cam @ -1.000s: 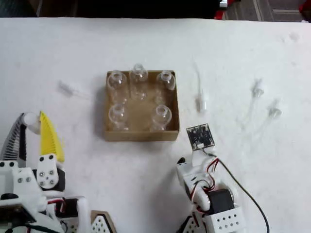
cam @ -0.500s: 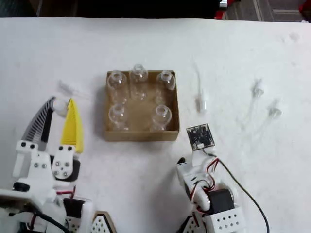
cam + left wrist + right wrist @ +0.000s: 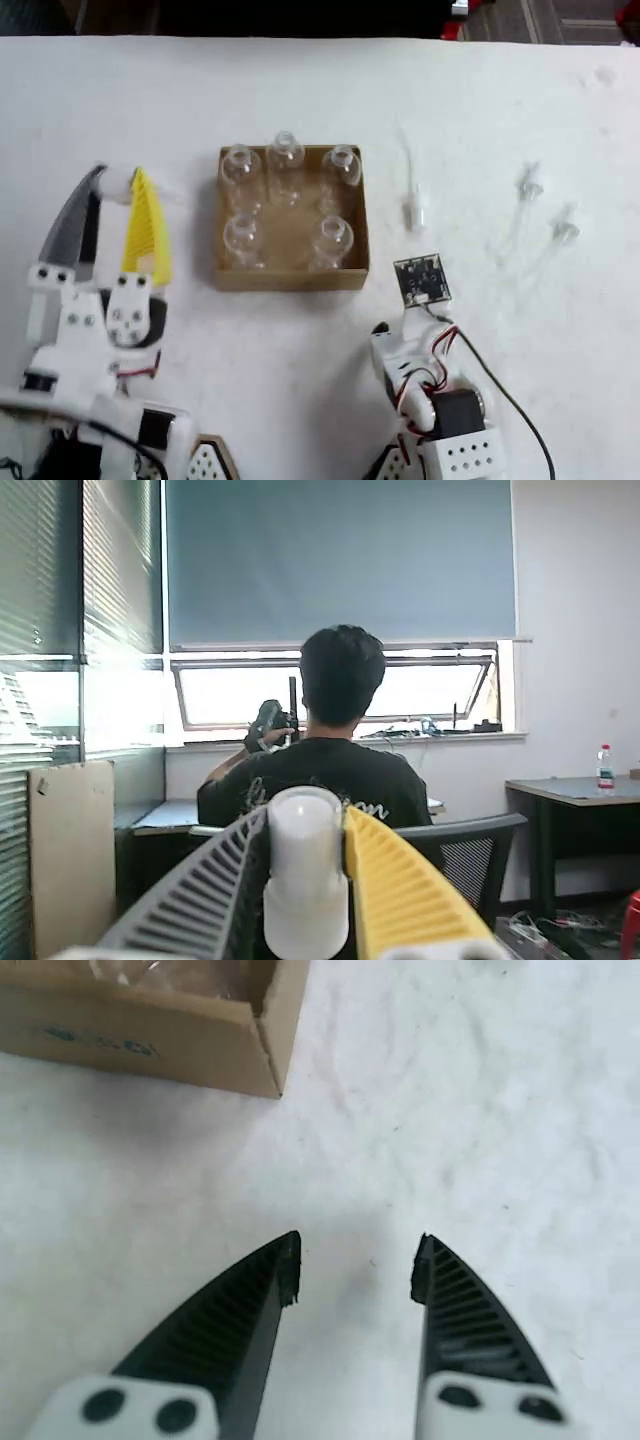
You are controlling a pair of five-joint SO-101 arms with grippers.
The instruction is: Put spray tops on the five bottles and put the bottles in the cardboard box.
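Note:
The cardboard box (image 3: 291,280) sits mid-table and holds five clear bottles, such as one (image 3: 243,238) in the front row and one (image 3: 285,155) at the back, all without tops. My left gripper (image 3: 118,180), with one grey and one yellow finger, hangs left of the box, shut on a white spray top (image 3: 305,870). Three more spray tops lie right of the box: one (image 3: 413,208) close by and two (image 3: 528,185) (image 3: 565,231) farther out. My right gripper (image 3: 355,1265) is open just above the bare table, near the box corner (image 3: 270,1070).
White cloth (image 3: 480,110) covers the table. The right arm's base (image 3: 440,410) stands near the front edge, right of the box. The left arm's body (image 3: 95,350) takes up the front left. A person sits with their back turned in the room seen in the left wrist view.
The left arm has swung away from the front edge and slightly right with the spray top, now over where a loose top lay. The right wrist shifted slightly.

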